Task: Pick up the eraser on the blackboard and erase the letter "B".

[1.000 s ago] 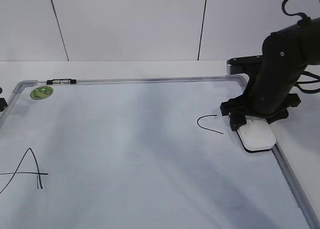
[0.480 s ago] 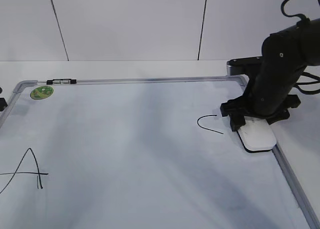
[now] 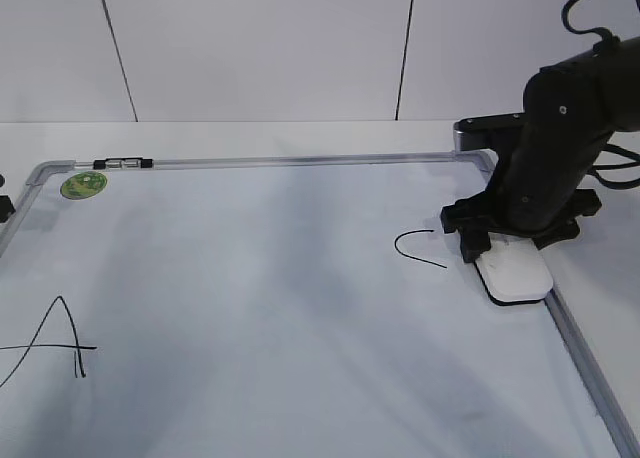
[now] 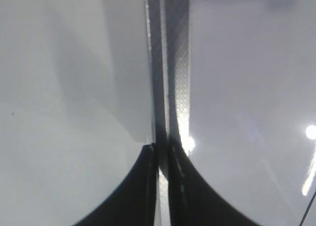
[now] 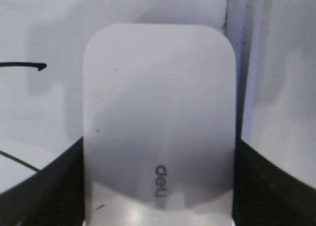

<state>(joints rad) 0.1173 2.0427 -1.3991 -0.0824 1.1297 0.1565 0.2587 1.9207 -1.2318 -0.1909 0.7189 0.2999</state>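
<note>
The white eraser (image 3: 517, 275) lies flat on the blackboard (image 3: 300, 161), against its right frame. My right gripper (image 3: 508, 246) straddles the eraser's far end, and in the right wrist view its black fingers (image 5: 158, 154) are at both long sides of the eraser (image 5: 158, 97). No letter "B" shows anywhere. A black "C" (image 3: 416, 248) lies just left of the eraser, and a black "A" (image 3: 50, 340) is at the lower left. My left gripper (image 4: 160, 154) is shut and empty over the board's left frame (image 4: 174, 63).
A black-and-silver marker (image 3: 121, 163) rests on the top frame beside the round green sticker (image 3: 84, 185). Faint grey smears cross the board's middle. The white table runs beyond the right frame (image 3: 585, 363), and a wall stands behind.
The right gripper has opened slightly. Nothing else has moved.
</note>
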